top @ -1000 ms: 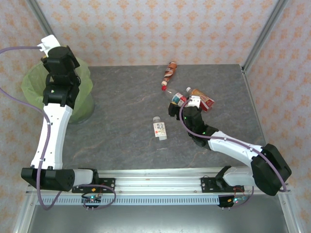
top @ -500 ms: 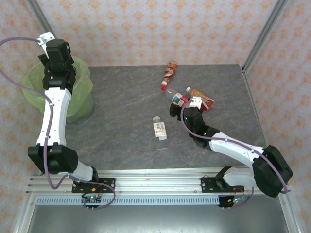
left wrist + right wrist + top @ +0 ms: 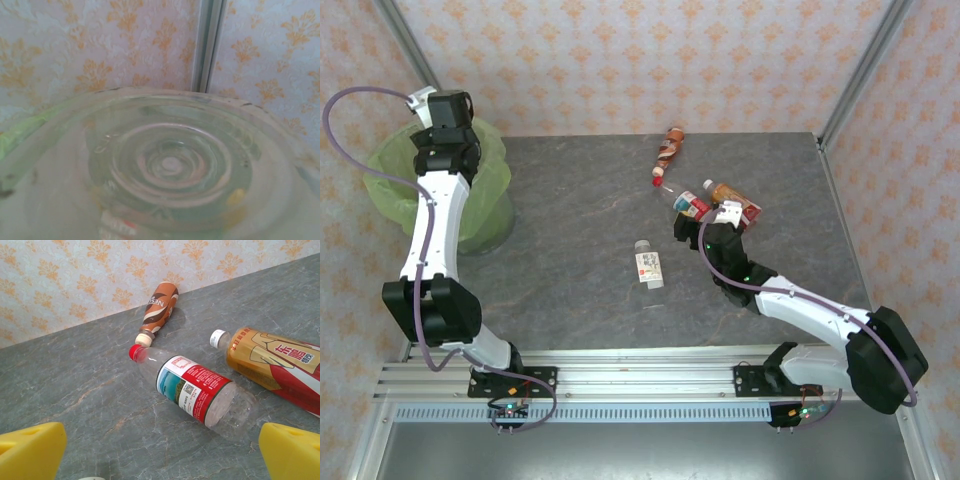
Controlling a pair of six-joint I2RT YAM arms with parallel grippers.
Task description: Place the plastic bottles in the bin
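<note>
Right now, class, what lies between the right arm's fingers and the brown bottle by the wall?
A clear red-capped bottle, lying on its side, as the right wrist view shows.

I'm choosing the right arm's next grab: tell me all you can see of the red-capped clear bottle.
The red-capped bottle is clear thin plastic and looks empty. Its red and white label carries a small landscape picture and a QR code. It lies on its side on the grey table, cap towards the brown bottle, with the amber bottle close beside it. The open right gripper sits short of it, not touching.
</note>
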